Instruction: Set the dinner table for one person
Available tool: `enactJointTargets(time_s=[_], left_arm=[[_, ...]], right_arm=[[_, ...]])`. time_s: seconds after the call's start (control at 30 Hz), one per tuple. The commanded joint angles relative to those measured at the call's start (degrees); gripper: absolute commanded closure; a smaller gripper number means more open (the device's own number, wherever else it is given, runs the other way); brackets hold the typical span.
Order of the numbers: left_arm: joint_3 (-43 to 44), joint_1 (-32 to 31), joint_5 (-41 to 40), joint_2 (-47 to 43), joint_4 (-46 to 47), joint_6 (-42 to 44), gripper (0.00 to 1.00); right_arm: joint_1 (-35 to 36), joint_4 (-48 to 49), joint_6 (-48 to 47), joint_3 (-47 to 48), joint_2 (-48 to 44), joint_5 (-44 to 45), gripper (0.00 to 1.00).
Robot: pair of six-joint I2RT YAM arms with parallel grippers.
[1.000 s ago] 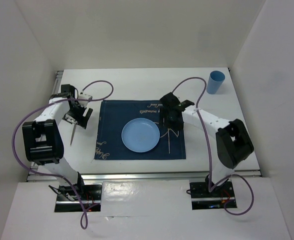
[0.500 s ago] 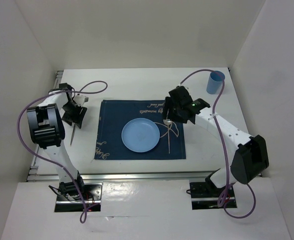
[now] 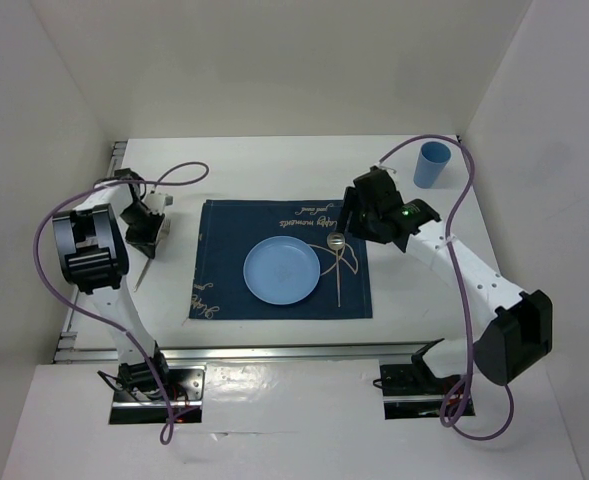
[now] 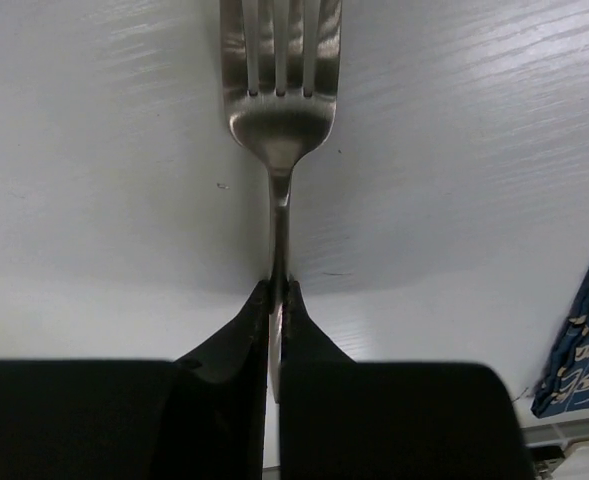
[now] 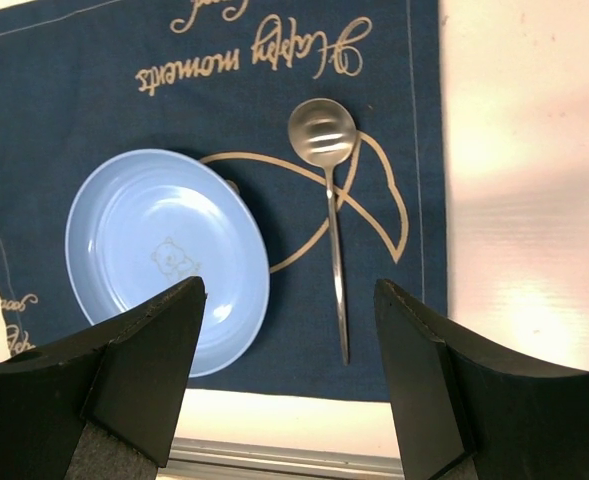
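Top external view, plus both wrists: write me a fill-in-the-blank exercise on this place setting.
The left tool is ____ on the fork.
The spoon lies on the placemat, to the ____ of the plate.
The right tool hangs ____ above the placemat, holding nothing.
The cup on the dinner table, off the placemat, is ____.
Missing words: shut; right; open; blue.

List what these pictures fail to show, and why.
1. Left wrist: the fork's tine tips are cut off by the top edge.
2. Right wrist: a finger of the right gripper covers the plate's lower-left rim.
3. Top external: the blue cup's contents are too small to tell.
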Motion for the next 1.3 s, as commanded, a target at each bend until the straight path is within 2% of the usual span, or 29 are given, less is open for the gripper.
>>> enactJointTargets(time_s=[0.0, 0.1, 0.3, 0.4, 0.6, 0.77, 1.03, 1.27], left_arm=[[-1.28, 0.72, 6.93, 2.79, -0.13, -3.39, 1.00], [-2.60, 0.73, 9.91, -0.37, 0.40, -4.88, 1.00], [-4.45, 0.73, 19.13, -13.90, 0.41, -11.20, 1.00], [-5.06, 0.03, 19.15, -18.64, 0.93, -15.25, 1.00], [-12.34, -7.88, 15.98, -25.43, 2.95, -22.62, 1.00], [-13.76, -15.34, 14.40, -25.43, 3.56, -32.09, 1.00], [-11.30, -23.35, 8.43, -18.85, 2.25, -42.49, 1.00], [-12.36, -27.40, -3.08, -14.54, 5.24, -47.59, 1.00]], right_arm=[[-0.30, -2.27, 0.94, 1.54, -3.53, 3.01, 0.24], [-0.30, -2.27, 1.56, 0.40, -5.37, 3.02, 0.24], [-0.30, -2.27, 2.62, -0.13, -5.91, 3.02, 0.24], [-0.30, -2.27, 2.62, 0.39, -5.91, 2.49, 0.24], [-0.30, -1.74, 2.62, 2.15, -4.86, 1.96, 0.24], [-0.30, -2.96, 2.62, 3.81, -4.86, 2.49, 0.24], [-0.30, -4.99, 4.98, 2.68, -6.96, 4.15, 0.24], [-0.30, -6.04, 5.70, 1.54, -8.20, 4.69, 0.24]])
